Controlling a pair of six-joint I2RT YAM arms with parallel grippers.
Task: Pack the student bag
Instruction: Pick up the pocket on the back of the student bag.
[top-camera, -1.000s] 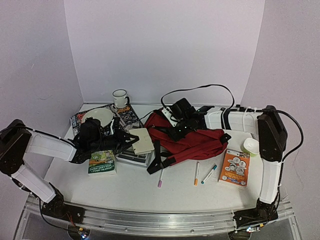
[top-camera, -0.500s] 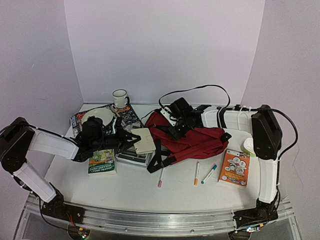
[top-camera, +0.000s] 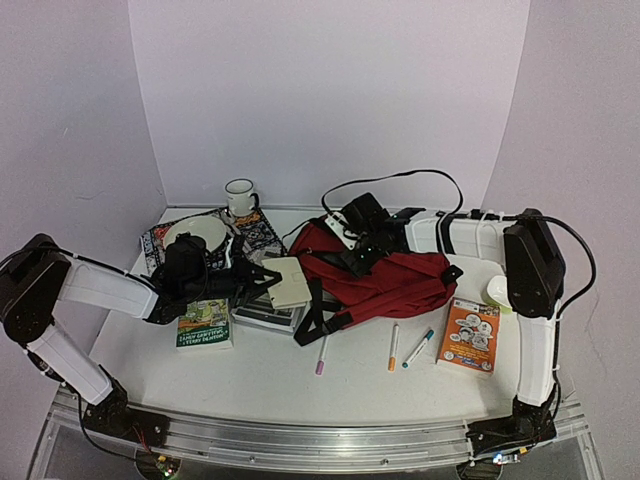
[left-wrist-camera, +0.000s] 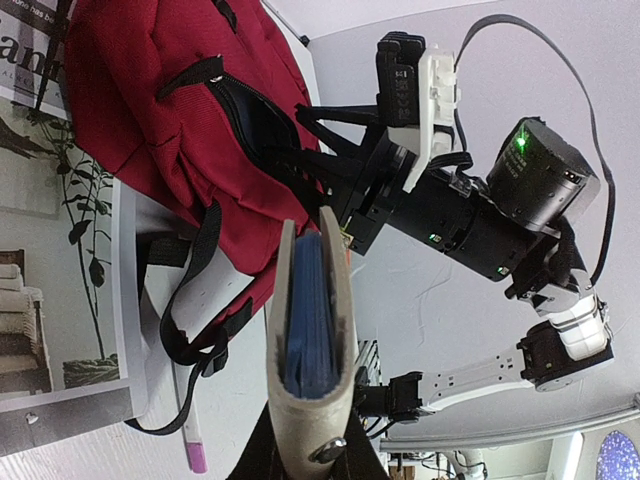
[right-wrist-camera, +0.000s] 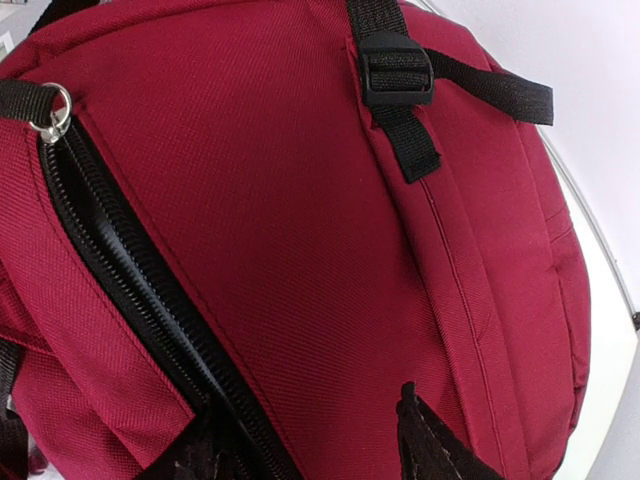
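The student bag (top-camera: 390, 283), dark red with black straps, lies in the middle of the table, and its zipper mouth (left-wrist-camera: 250, 120) gapes toward the left arm. My left gripper (left-wrist-camera: 312, 455) is shut on a beige notebook with blue pages (left-wrist-camera: 312, 320), held on edge just left of the bag (left-wrist-camera: 160, 110). In the top view the notebook (top-camera: 285, 282) hovers over a stack of books. My right gripper (right-wrist-camera: 305, 450) is at the bag's top (right-wrist-camera: 300, 220). Its jaws stand apart: one finger at the black zipper (right-wrist-camera: 120, 270), the other on the outer fabric.
A mug (top-camera: 239, 196), a white plate (top-camera: 196, 232) on a patterned cloth, a green book (top-camera: 205, 323) and grey books (top-camera: 268, 314) sit on the left. Three markers (top-camera: 393, 347) lie in front of the bag. An orange booklet (top-camera: 469, 335) and a cup (top-camera: 500, 291) are on the right.
My right arm has shifted a little to the left over the bag's top, and its jaws have narrowed slightly. The left gripper has edged the notebook slightly toward the bag.
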